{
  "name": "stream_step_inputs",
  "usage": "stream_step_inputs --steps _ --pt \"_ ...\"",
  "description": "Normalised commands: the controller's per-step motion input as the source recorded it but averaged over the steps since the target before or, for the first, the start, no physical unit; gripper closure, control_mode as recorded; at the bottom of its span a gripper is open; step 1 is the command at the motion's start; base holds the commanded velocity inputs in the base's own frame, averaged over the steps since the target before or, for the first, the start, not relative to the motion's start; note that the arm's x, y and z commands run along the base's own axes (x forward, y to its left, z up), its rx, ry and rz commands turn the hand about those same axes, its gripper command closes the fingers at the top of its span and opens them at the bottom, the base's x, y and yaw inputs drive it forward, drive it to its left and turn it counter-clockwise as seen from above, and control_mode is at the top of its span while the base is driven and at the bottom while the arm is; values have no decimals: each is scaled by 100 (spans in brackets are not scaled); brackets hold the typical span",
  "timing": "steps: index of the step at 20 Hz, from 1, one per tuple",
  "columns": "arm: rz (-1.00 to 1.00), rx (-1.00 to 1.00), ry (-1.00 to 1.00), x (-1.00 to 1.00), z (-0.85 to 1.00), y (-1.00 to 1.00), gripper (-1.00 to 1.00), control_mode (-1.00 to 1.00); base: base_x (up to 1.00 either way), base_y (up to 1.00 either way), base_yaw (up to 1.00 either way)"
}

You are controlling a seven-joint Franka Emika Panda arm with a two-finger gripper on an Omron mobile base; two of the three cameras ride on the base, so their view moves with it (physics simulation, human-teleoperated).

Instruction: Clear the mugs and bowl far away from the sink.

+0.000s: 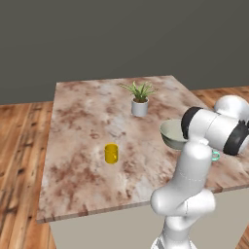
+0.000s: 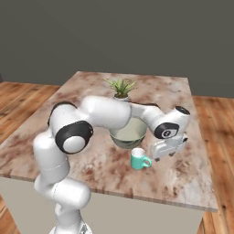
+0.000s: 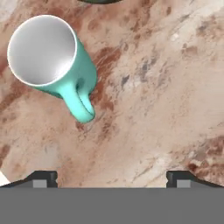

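teal mug (image 3: 52,65) stands upright on the surface (image 3: 166,87) just beside the hand (image 2: 167,150), which is spread wide and holds nothing, so it looks set down, with the bowl (image 2: 129,135) just behind it and the yellow mug (image 1: 111,153) well apart, likely still to handle.

The arm covers the right side of the bowl (image 1: 171,132) and most of the teal mug (image 1: 215,155) (its handle peeks out).
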Motion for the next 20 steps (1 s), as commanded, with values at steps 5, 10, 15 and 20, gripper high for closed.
stream_step_inputs --steps 5,10,15,20 --pt "7 -1 -1 -20 97 14 -100 -100 0 0 0" --pt "-30 -4 -22 -72 41 72 -100 -100 0 0 0" --pt "-59 -1 -30 -83 7 83 -100 -100 0 0 0" --pt "-55 -1 -30 -80 11 91 -100 -100 0 0 0"
